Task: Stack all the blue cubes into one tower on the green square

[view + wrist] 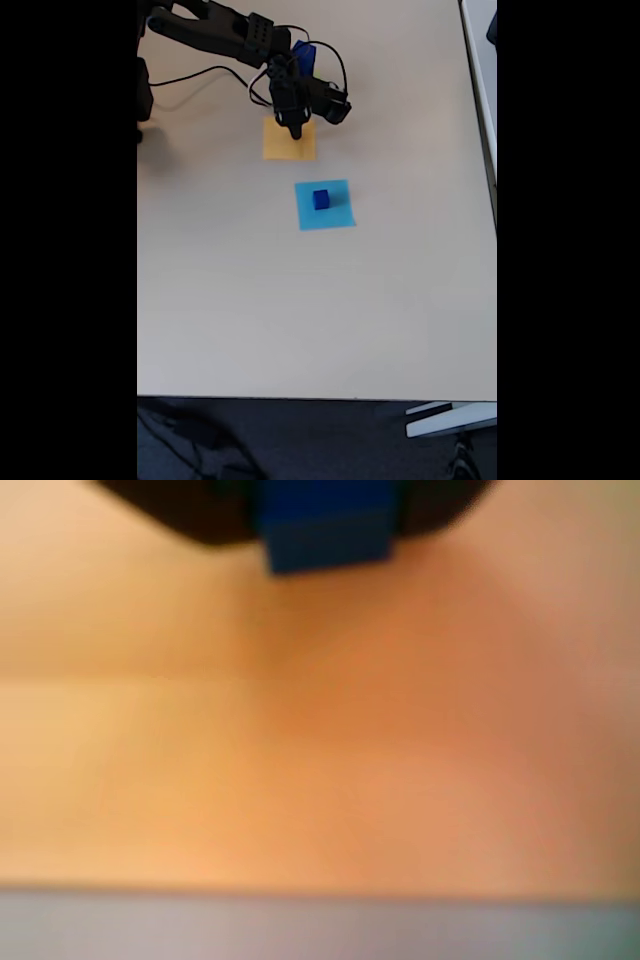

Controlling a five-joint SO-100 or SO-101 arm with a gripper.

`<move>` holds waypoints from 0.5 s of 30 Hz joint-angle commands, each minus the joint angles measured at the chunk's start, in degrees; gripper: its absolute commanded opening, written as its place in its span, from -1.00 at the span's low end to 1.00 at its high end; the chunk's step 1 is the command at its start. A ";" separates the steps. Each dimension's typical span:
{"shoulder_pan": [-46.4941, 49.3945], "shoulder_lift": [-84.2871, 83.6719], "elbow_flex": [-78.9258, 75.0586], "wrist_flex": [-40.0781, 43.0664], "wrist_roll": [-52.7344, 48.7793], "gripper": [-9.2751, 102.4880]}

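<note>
In the blurred wrist view a dark blue cube [328,535] sits at the top edge between the dark jaws of my gripper [325,525], which looks shut on it, just above orange paper. In the fixed view my gripper [296,130] points down over the orange square [289,143], and the cube it holds is hidden there. Another blue cube [320,199] rests on the light blue square [325,205], below and to the right of the gripper. The green square is mostly hidden behind the gripper.
The beige table [300,310] stretches wide and bare below the two paper squares. The arm [215,30] and its cables [200,75] occupy the upper left. The table's right edge [494,200] borders a white surface.
</note>
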 commanded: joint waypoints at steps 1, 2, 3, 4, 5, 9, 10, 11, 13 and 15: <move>-0.35 5.10 0.00 -0.79 0.70 -0.75; -0.44 5.19 0.09 -0.88 0.79 -0.74; -0.44 5.19 0.18 -1.05 0.79 -0.73; -0.53 5.19 0.26 -1.14 0.79 -0.70; -0.62 5.27 0.26 -1.14 0.88 -0.68; -0.79 5.27 0.26 -1.41 0.97 -0.59; -0.88 5.27 0.18 -1.58 0.70 -0.56; -0.88 5.36 0.09 -1.67 0.62 -0.55; -0.97 5.36 -0.53 -1.76 0.09 -0.53; -1.05 5.54 -1.49 -1.67 -0.97 -0.51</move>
